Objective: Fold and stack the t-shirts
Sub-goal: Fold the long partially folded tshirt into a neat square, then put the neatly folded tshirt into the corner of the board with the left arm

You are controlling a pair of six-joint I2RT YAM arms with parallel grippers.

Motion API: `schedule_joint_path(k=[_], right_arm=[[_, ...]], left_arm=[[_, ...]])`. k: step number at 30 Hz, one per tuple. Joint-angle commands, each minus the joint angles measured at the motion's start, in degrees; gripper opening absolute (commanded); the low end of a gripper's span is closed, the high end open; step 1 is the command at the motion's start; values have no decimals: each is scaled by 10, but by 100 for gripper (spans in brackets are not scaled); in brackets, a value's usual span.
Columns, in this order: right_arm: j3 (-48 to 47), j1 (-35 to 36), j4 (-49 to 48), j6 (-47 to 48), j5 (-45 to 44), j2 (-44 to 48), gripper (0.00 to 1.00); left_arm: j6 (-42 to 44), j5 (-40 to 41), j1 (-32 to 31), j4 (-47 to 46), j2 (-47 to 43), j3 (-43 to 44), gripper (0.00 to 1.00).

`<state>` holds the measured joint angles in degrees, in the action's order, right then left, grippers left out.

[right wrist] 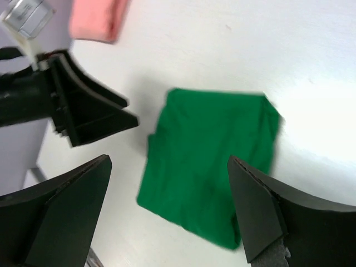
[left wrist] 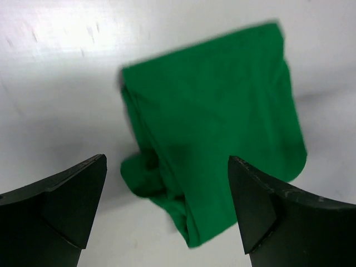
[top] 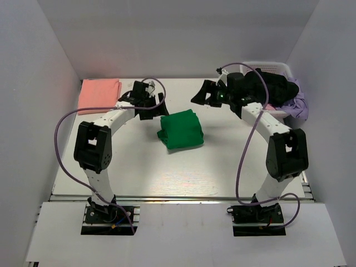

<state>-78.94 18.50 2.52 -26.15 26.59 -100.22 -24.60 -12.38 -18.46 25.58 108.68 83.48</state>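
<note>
The green t-shirt (top: 181,129) lies folded into a small block in the middle of the table; it also shows in the left wrist view (left wrist: 217,128) and the right wrist view (right wrist: 211,167). The salmon-pink t-shirt (top: 99,93) lies folded at the back left corner, and its edge shows in the right wrist view (right wrist: 99,19). My left gripper (top: 150,108) is open and empty, above the table just left of the green shirt. My right gripper (top: 201,98) is open and empty, above the table behind and right of the green shirt.
A white basket (top: 276,69) at the back right holds dark and lavender clothes (top: 295,100). White walls close in the table on the left, back and right. The left gripper shows in the right wrist view (right wrist: 83,111).
</note>
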Motion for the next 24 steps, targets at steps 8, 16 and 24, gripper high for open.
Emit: schedule_joint_path(k=[8,16,24], right_arm=[[134,-3,53,37,-138,115,90],[152,-4,75,52,-149,130,90],[159,-6,83,63,-153,142,90]], left_arm=[[-72,-25,-40,-5,-25,-136,100],[-83,-106,-40,-119,35,-158,90],[-7,-87,-40,-157,49,-164,49]])
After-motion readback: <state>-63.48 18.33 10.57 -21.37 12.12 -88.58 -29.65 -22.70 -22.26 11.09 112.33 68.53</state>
